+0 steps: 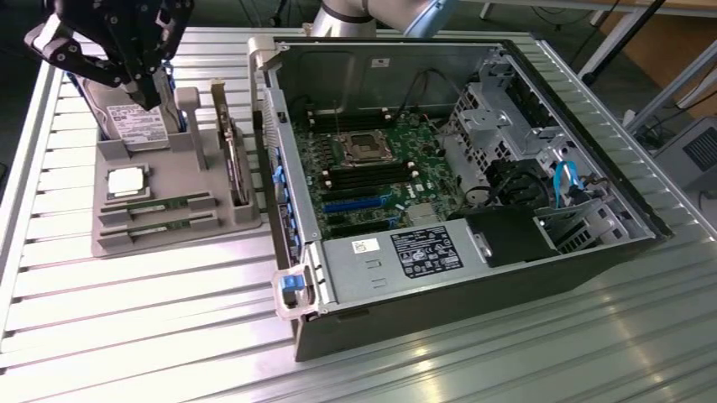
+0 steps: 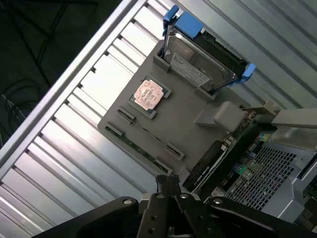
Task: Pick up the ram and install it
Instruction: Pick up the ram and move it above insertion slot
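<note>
one grey tray (image 1: 117, 245), two ram sticks (image 1: 157, 204) lying in it, one processor chip (image 1: 126, 181), one hard drive (image 1: 140, 126), one expansion card (image 1: 235, 155), one open computer case (image 1: 370, 63), one gripper (image 1: 146, 102).

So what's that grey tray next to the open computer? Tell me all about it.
The tray is a flat grey block, matte like moulded plastic, lying on the ribbed metal table beside the open computer. Its slots hold parts: a hard drive propped up at one end, a square silver chip in a recess, two green ram strips in long grooves, a card on edge nearest the computer. The claw hangs over the drive end, not touching.
</note>
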`<state>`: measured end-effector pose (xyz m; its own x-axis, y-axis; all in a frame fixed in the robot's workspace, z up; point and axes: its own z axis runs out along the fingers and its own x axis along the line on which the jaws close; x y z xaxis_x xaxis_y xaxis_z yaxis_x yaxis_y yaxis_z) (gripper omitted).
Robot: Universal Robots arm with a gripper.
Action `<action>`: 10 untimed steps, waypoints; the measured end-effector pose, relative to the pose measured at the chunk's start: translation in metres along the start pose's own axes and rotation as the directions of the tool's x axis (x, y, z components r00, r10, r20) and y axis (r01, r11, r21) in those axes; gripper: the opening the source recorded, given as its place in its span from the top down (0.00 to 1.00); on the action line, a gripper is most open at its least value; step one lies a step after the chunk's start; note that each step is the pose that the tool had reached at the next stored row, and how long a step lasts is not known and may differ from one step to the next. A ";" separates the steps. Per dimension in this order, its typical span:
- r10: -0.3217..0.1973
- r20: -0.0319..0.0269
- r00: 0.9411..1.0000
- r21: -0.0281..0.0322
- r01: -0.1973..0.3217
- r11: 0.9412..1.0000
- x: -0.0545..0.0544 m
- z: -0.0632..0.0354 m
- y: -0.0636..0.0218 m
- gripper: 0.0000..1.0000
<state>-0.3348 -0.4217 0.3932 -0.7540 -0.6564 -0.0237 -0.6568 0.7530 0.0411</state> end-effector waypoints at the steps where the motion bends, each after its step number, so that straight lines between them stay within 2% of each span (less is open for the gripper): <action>1: -0.023 -0.001 1.000 0.000 0.023 1.000 0.000 0.0000 0.0000 0.90; 3: -0.078 -0.004 0.997 -0.001 0.078 0.997 0.000 0.0000 0.0000 0.90; 4: -0.120 -0.006 0.993 -0.002 0.120 0.993 0.000 0.0000 0.0000 0.90; 6: -0.162 -0.008 0.987 -0.003 0.161 0.987 0.000 0.0000 0.0000 0.90; 7: -0.184 -0.009 0.983 -0.003 0.184 0.983 0.000 0.0000 0.0000 0.90; 10: -0.257 -0.014 0.966 -0.004 0.257 0.966 0.000 0.0000 -0.0001 0.90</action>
<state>-0.3348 -0.4218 0.3932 -0.5595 -0.8286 -0.0199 -0.8286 0.5585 0.0380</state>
